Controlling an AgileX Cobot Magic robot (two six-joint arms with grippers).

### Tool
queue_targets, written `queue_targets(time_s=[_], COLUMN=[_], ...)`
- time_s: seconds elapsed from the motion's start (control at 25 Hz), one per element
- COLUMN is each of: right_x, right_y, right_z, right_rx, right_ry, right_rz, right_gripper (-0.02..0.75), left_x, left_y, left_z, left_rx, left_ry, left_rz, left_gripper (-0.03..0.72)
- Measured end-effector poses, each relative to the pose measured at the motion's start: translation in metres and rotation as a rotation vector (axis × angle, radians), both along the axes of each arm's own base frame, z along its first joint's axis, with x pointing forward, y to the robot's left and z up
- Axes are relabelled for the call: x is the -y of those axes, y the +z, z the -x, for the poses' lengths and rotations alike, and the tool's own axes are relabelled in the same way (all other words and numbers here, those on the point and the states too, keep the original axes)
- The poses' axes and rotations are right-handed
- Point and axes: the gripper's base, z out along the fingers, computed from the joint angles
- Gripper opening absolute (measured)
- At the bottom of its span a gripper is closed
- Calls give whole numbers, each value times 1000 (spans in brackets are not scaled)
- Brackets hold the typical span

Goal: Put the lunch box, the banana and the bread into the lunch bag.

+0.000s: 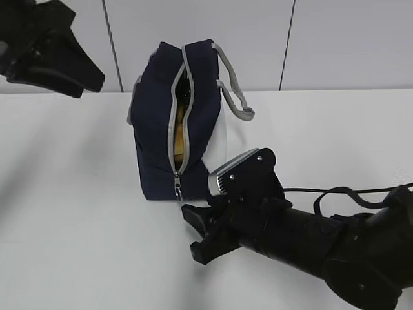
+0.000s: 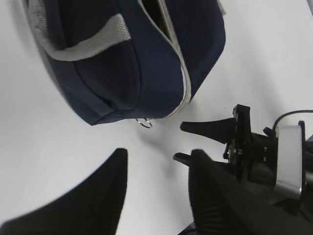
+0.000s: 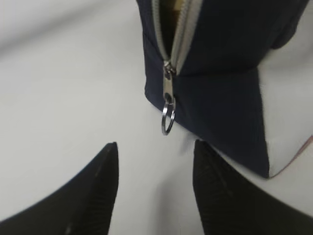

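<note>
Right pincer (image 1: 199,234) open and empty, low over the tabletop (image 1: 77,213), tips aimed at the bottom end of the lunch bag (image 1: 161,129). Left pincer (image 1: 48,45) raised well clear, far side of the bag from the right pincer; jaws apart, nothing between them.

Lunch bag: stands on the tabletop just ahead of the right pincer, zipper band facing it, opening gaping along most of its length. Soft navy fabric; judged light and floppy, likely to slide or tip if tugged without bracing. Something yellow shows through the gap (image 1: 182,110), possibly the banana; lunch box and bread not visible.

Zipper pull (image 3: 167,115): small metal tab with ring, hanging at the low end of the track, just beyond and centred between the right pincer's fingers (image 3: 93,196), not touching. Judged the best hold, but thin, slick and free-swinging, so easy to miss.

Grey strap handle (image 1: 233,87) hangs on the bag's far side.
</note>
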Motion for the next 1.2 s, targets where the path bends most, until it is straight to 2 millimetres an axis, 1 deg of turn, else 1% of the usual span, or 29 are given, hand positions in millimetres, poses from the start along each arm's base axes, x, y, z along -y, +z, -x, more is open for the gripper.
queue_targets(time_s=[0.12,0.2,0.32,0.52,0.64,0.8,0.84,0.88,1.08,1.2], right_x=[2,3,3,-4,-7,-8,-9,-9,-12,-14], right_y=[-3,-6,-9,-18,-19,-19,-19,-19,-19,-24], right_z=[-11,-18,-26,-32,-36,-40,-40,-40,-46,-48], right_rx=[-9,-15,-25,-47,-48,-41,-42,-42,-33,-42], right_ry=[25,35,59,113,114,111,110,110,110,108], right_rz=[-9,-13,-19,-21,-26,-31,-33,-33,-35,-27], right_gripper=[361,347,326,321,320,320,320,320,315,275], left_x=[1,1,1,2,-6,-32,-32,-39,-38,-38], left_y=[-16,-20,-22,-21,-22,-34,-34,-38,-38,-38], left_z=[1,1,1,-2,-4,-8,-8,-8,-7,-7], left_rx=[-7,-2,22,78,87,77,77,82,100,102], left_ry=[-10,-16,-37,-69,-55,15,15,21,-5,-8], left_rz=[9,12,6,4,58,136,136,173,204,205], left_gripper=[308,308,308,308,308,308,308,308,308,308])
